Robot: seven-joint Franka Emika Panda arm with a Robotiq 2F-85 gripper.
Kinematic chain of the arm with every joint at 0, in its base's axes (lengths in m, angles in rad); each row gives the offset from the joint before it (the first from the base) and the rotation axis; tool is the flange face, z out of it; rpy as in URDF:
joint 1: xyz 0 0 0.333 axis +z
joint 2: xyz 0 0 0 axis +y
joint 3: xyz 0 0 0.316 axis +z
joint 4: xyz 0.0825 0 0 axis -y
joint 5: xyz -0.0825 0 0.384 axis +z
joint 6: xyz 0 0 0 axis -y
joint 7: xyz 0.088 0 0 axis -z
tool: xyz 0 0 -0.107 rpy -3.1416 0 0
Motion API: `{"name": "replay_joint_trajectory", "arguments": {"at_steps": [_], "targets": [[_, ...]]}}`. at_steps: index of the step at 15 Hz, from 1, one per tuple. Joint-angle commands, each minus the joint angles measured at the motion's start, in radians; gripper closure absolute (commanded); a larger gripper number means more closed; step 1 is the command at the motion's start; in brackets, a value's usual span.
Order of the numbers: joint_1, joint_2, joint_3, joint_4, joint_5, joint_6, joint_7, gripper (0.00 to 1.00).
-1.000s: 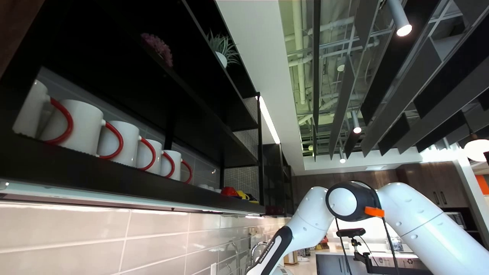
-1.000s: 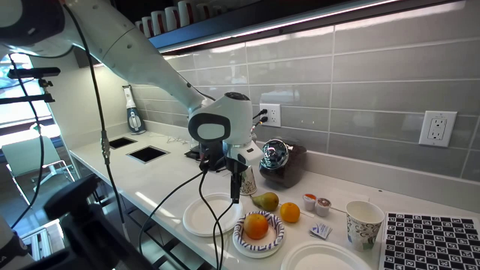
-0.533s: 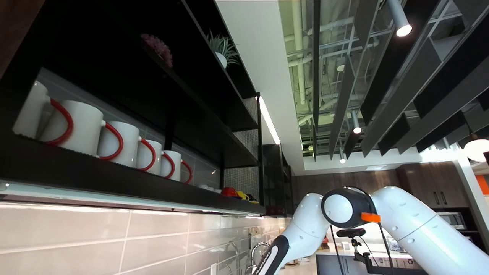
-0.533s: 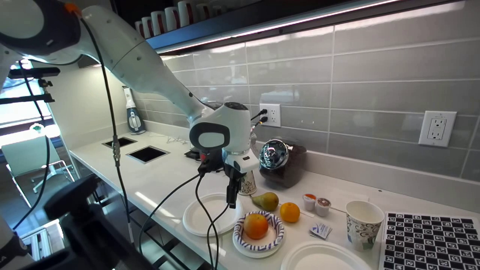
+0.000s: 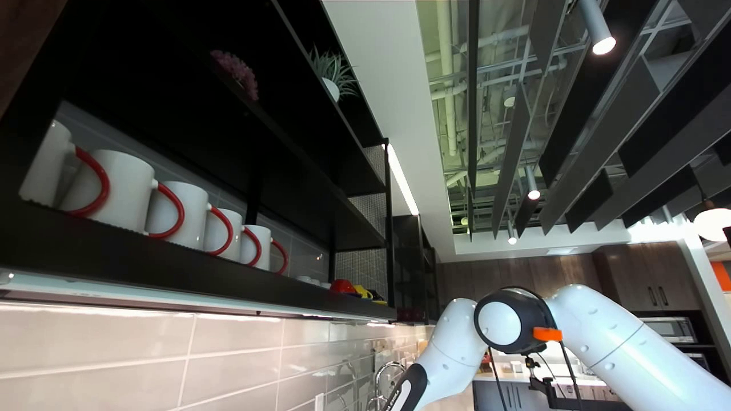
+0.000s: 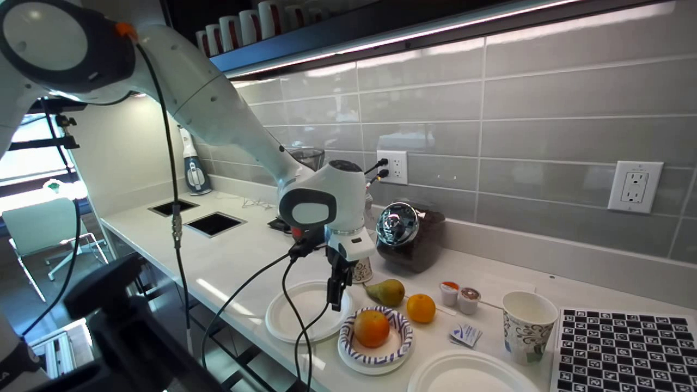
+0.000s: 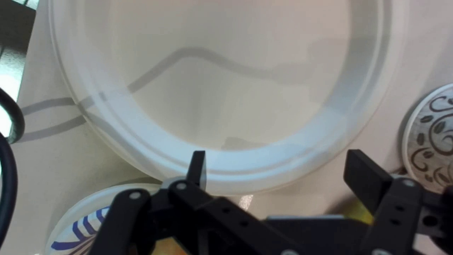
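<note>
My gripper (image 7: 276, 159) is open, with nothing between its widely spread fingers. In the wrist view it hangs over the near rim of a white plate (image 7: 233, 88), apparently above it without contact. The same plate (image 6: 283, 314) lies on the counter in an exterior view, with the gripper (image 6: 336, 299) over its right side. Just right of that stands a blue-striped bowl (image 6: 405, 340) holding a round orange-red fruit (image 6: 372, 328). A green pear (image 6: 389, 293) and an orange (image 6: 421, 308) lie behind the bowl. A patterned paper cup (image 6: 362, 270) is partly hidden by the gripper.
A patterned cup (image 6: 528, 326), another white plate (image 6: 474, 375), two small pods (image 6: 459, 296) and a checkered board (image 6: 626, 348) occupy the counter's right. By the wall lies a dark jar with a silver lid (image 6: 400, 223). Cables hang beside the arm. Mugs (image 5: 177, 214) line a black shelf.
My arm has come down in both exterior views, bringing the gripper lower toward the plate. The jaws stay open. Things on the counter have not moved.
</note>
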Motion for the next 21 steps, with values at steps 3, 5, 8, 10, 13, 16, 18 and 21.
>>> {"name": "replay_joint_trajectory", "arguments": {"at_steps": [3, 5, 8, 10, 13, 16, 18, 21], "targets": [[0.009, 0.078, -0.015, 0.092, 0.021, -0.027, 0.040, 0.01], [0.009, 0.097, -0.015, 0.116, 0.019, -0.035, 0.051, 0.00], [0.010, 0.123, -0.015, 0.152, 0.013, -0.061, 0.065, 0.00], [0.006, 0.138, -0.014, 0.178, 0.013, -0.089, 0.069, 0.00], [0.003, 0.155, -0.010, 0.211, 0.016, -0.126, 0.073, 0.02], [0.000, 0.154, -0.006, 0.226, 0.020, -0.168, 0.075, 0.00], [0.005, 0.147, -0.008, 0.228, 0.019, -0.194, 0.087, 0.00], [0.012, 0.142, -0.014, 0.229, 0.014, -0.222, 0.114, 0.00]]}}
